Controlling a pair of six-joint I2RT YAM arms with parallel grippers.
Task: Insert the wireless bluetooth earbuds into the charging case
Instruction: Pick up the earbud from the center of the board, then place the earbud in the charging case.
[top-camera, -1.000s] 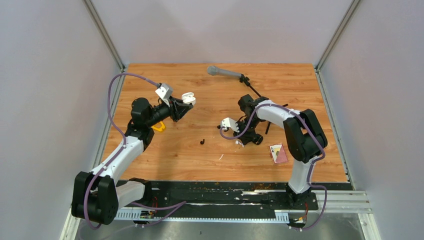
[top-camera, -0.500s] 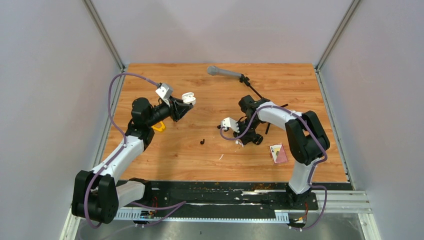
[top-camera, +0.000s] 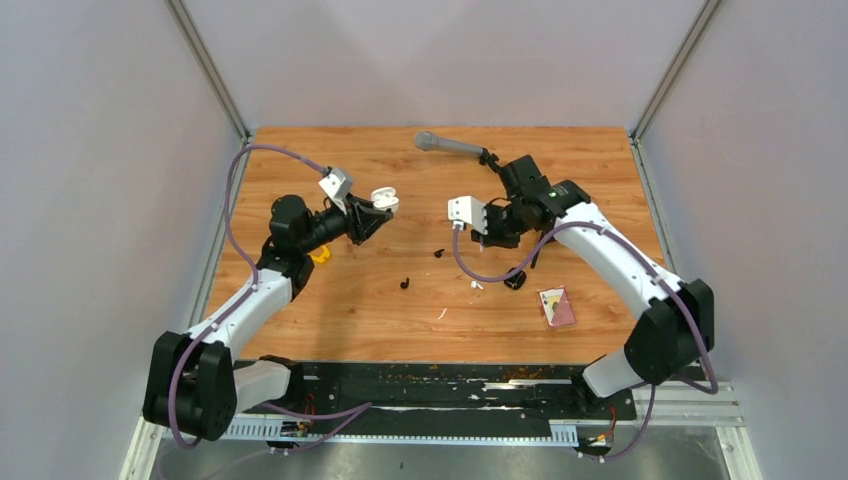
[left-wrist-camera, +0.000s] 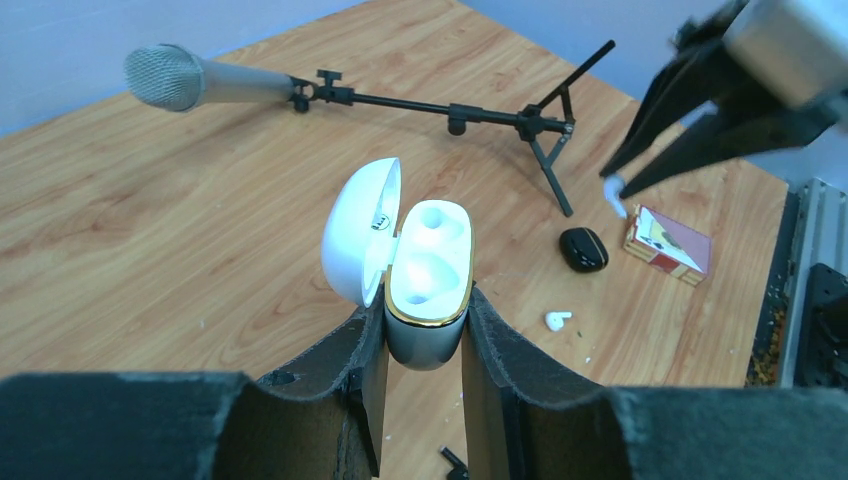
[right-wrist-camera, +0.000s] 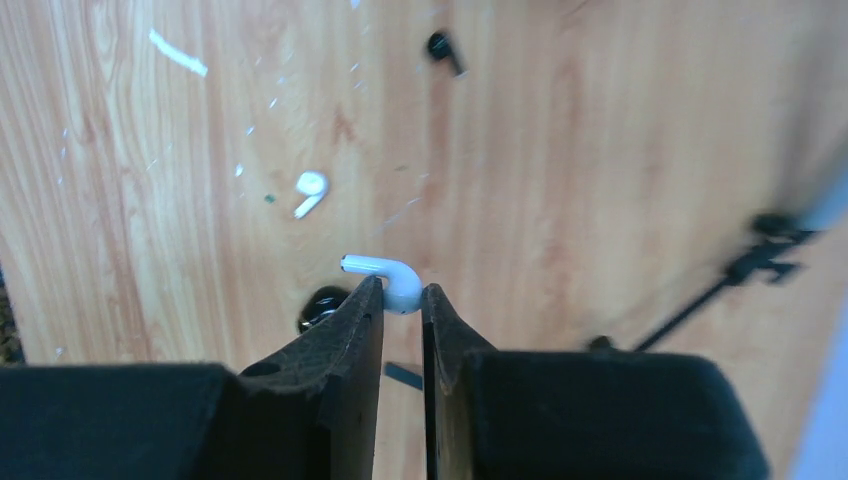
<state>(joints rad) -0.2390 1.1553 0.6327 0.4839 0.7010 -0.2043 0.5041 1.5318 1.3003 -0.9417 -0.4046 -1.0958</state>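
The lower half of the charging case (left-wrist-camera: 428, 270) is hidden between the left fingers (left-wrist-camera: 345, 390), the white earbud (right-wrist-camera: 385, 270) is partly covered by the right fingers (right-wrist-camera: 350, 350), and the microphone stand (right-wrist-camera: 765, 250) is blurred at the picture's edge.
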